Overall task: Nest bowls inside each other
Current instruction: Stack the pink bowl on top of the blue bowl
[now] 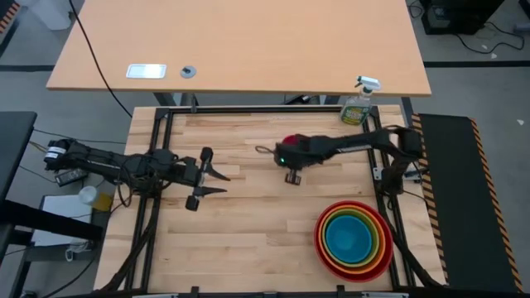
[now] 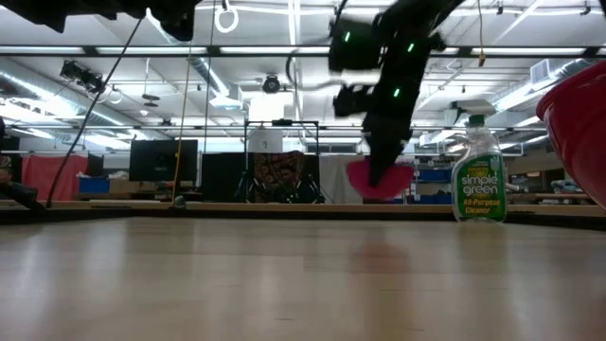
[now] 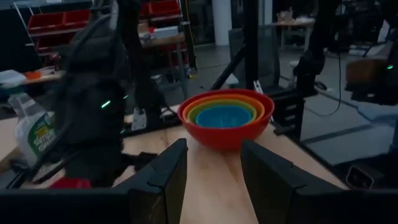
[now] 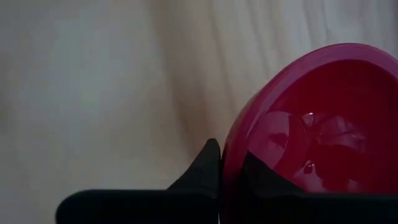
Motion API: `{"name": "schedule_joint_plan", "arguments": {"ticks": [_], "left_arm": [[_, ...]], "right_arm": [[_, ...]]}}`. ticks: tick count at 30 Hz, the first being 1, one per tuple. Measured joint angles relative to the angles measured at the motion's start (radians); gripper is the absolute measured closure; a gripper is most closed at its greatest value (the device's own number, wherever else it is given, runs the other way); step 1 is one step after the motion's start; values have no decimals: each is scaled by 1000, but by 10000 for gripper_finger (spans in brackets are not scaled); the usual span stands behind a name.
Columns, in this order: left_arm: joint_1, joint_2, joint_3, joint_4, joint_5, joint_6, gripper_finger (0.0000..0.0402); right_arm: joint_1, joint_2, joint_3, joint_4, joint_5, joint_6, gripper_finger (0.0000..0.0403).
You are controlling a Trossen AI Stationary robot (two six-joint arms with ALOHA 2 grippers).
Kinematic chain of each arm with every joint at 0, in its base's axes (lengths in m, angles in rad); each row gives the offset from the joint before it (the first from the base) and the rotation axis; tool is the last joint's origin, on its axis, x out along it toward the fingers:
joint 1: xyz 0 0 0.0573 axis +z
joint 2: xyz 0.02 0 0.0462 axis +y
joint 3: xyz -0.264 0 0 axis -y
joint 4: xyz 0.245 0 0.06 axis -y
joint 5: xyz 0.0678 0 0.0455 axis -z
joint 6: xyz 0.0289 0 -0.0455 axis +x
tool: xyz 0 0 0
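The magenta pink bowl [image 4: 323,118] shows as a sliver [image 1: 290,140] beside my right arm at the table's far middle, and my right gripper [image 4: 230,163] is shut on it. The other bowls sit nested as one stack [image 1: 354,240] at the near right: blue in lime green in yellow in orange in red, the red one's base on the table [image 3: 225,115]. My left gripper [image 1: 214,178] hovers open and level over the table's left part, its fingers [image 3: 168,174] pointing toward the stack with nothing between them. My right gripper pinches the pink bowl's rim [image 4: 231,146], with one finger [image 4: 202,171] outside the wall and the other [image 4: 261,174] inside the hollow. The fingers come steeply from above. In the low view the bowl [image 2: 379,180] hangs tilted below the gripper, just above the tabletop.
A green spray bottle with a white trigger [image 1: 358,103] stands at the table's far right edge, beyond the pink bowl [image 2: 478,175]. Bare wood lies between the two grippers and the bowl stack. A black frame rail [image 1: 157,141] runs along the table's left side.
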Motion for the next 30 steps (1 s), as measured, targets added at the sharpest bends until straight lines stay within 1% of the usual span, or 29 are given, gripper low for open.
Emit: {"name": "schedule_joint_plan", "arguments": {"ticks": [4, 7, 11, 16, 20, 24, 27, 30], "left_arm": [[0, 49, 0, 82, -1, -2, 248], [0, 73, 0, 134, -21, -2, 248], [3, 81, 0, 178, -76, -1, 248], [4, 81, 0, 224, -176, 13, 248], [17, 81, 0, 271, -197, 13, 248], [34, 81, 0, 287, -197, 11, 248], [38, 81, 0, 295, -198, 8, 248], [38, 81, 0, 309, -198, 8, 248]], "right_arm": [[133, -113, 0, -80, 22, 89, 386], [252, -198, 0, -119, 27, 157, 386], [418, -280, 1, -141, 52, 307, 386], [639, -326, 2, -148, 49, 468, 387], [814, -302, 68, -210, 47, 651, 385], [959, -210, 174, -355, 45, 824, 384], [1026, -139, 219, -420, 1, 948, 384], [1053, -71, 215, -458, -37, 1028, 383]]}}
